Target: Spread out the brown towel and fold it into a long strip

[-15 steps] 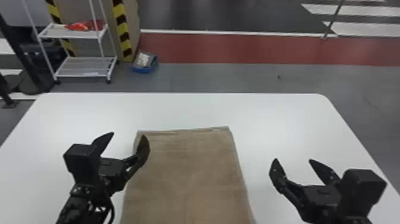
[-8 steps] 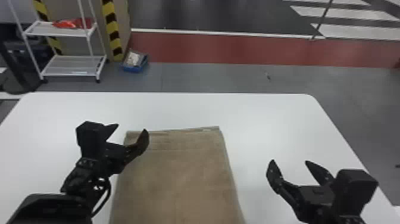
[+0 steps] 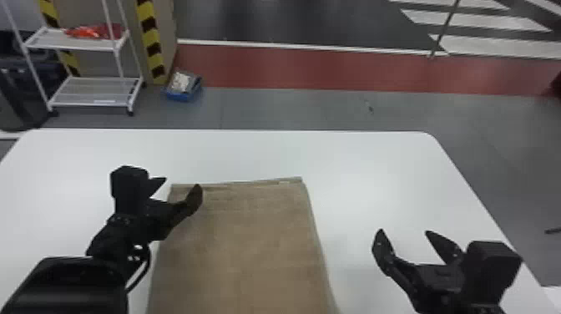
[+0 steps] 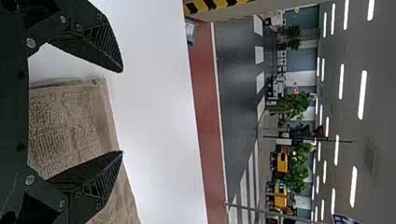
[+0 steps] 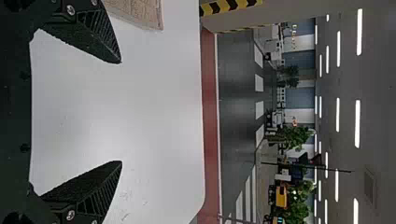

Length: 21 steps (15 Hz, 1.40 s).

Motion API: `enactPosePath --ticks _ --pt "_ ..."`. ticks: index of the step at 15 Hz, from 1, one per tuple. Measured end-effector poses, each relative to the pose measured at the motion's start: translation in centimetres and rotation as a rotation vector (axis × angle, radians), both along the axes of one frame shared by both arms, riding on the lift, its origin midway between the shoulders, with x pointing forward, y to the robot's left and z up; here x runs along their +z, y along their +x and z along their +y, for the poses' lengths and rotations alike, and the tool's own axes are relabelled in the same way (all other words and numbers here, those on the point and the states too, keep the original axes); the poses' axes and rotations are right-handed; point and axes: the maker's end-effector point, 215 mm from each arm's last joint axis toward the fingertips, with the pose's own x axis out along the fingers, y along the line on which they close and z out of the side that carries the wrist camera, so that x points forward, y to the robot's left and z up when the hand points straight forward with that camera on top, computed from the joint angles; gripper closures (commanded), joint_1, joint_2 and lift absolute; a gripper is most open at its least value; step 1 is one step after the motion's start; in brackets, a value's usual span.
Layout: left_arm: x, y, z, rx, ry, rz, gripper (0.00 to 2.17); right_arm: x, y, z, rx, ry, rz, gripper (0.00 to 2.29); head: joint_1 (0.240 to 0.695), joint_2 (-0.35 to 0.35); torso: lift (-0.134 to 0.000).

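Note:
The brown towel [image 3: 246, 246] lies flat on the white table, its far edge showing layered cloth. At its far left corner my left gripper [image 3: 179, 183] stands open, one fingertip over the towel and the other off to its left. In the left wrist view the towel [image 4: 65, 126] shows behind the open left gripper [image 4: 122, 112], with nothing between the fingertips. Right of the towel, above bare table, is my open right gripper [image 3: 404, 232]. The right wrist view has the right gripper [image 5: 121, 112] wide apart, with a towel corner [image 5: 144, 11] beyond one finger.
The white table [image 3: 367, 167] has its far edge and rounded far right corner in view. On the floor behind stand a white shelf rack [image 3: 89, 89] and a blue bin [image 3: 179, 96].
The head view has shifted. My left gripper has moved forward along the towel's left side to its far left corner, and more of the left arm shows. The right gripper looks nearly unchanged.

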Motion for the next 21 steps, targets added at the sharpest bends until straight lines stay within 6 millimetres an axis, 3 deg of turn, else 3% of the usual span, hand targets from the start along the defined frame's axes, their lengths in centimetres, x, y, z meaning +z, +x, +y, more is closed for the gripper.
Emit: enactPosePath --ticks 11,13,21 --pt "-1.4 -0.4 1.1 0.014 0.024 0.024 0.52 -0.3 -0.1 0.0 0.000 0.001 0.006 0.11 0.695 -0.100 -0.123" --pt "-1.5 -0.5 1.0 0.012 0.027 0.027 0.70 -0.3 -0.1 0.0 0.000 0.001 0.006 0.11 0.695 -0.101 -0.123" --pt "-2.1 -0.9 1.3 0.019 0.034 0.044 0.70 -0.3 -0.1 0.0 0.000 0.001 0.005 0.11 0.695 -0.099 -0.123"
